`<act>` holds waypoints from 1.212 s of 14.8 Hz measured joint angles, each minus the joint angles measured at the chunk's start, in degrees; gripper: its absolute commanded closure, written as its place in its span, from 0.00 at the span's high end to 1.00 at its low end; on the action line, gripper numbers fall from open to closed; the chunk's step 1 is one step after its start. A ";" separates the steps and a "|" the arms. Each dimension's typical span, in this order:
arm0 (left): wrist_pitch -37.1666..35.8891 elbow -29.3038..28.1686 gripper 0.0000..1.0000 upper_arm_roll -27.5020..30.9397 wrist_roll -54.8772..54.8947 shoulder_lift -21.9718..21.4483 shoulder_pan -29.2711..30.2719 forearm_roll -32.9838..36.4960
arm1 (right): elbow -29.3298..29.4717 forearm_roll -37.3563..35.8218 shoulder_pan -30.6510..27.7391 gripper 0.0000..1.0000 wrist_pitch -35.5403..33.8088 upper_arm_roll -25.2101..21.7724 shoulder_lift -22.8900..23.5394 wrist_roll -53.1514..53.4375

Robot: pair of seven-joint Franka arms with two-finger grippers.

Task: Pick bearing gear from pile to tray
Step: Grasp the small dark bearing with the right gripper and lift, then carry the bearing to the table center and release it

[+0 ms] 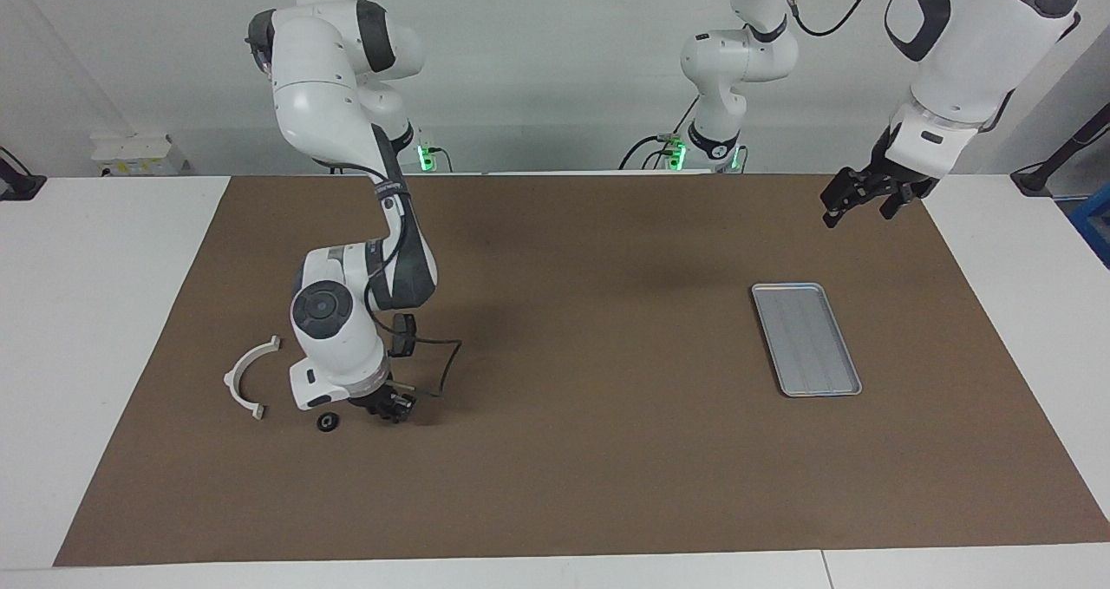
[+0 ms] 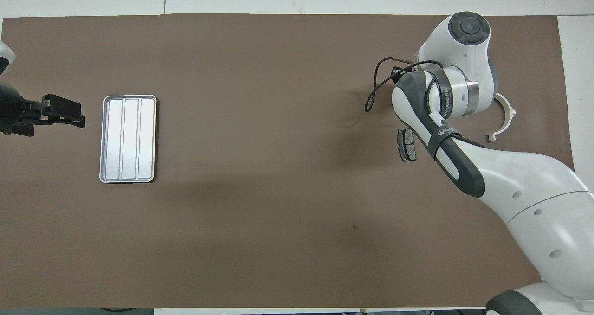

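Bearing gear pick under way at the pile (image 1: 323, 381), toward the right arm's end of the table.
Right gripper (image 1: 392, 408) sits low among the parts, fingers closed; what they hold is hidden. Next: lift and carry to the tray (image 1: 806, 338). Left gripper (image 1: 858, 197) waits open, raised near the tray.

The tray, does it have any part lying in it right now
No, the tray shows only its bare ribbed metal floor in the overhead view, with nothing resting inside its rim.
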 measured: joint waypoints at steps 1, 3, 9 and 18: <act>0.00 0.00 1.00 0.00 0.00 0.00 0.00 0.00 | 0.00 0.00 0.00 0.00 0.00 0.00 0.00 0.00; 0.00 0.00 1.00 0.00 0.00 0.00 0.00 0.00 | 0.00 -0.01 0.00 0.00 0.00 0.00 0.00 0.00; 0.00 0.00 1.00 0.00 0.00 0.00 0.00 0.00 | 2.83 -1.64 0.17 0.00 -8.79 -0.07 -1.85 -0.94; 0.00 0.00 1.00 0.00 0.00 0.00 0.00 0.00 | 15.82 0.50 11.18 0.00 -34.64 11.99 -13.83 30.06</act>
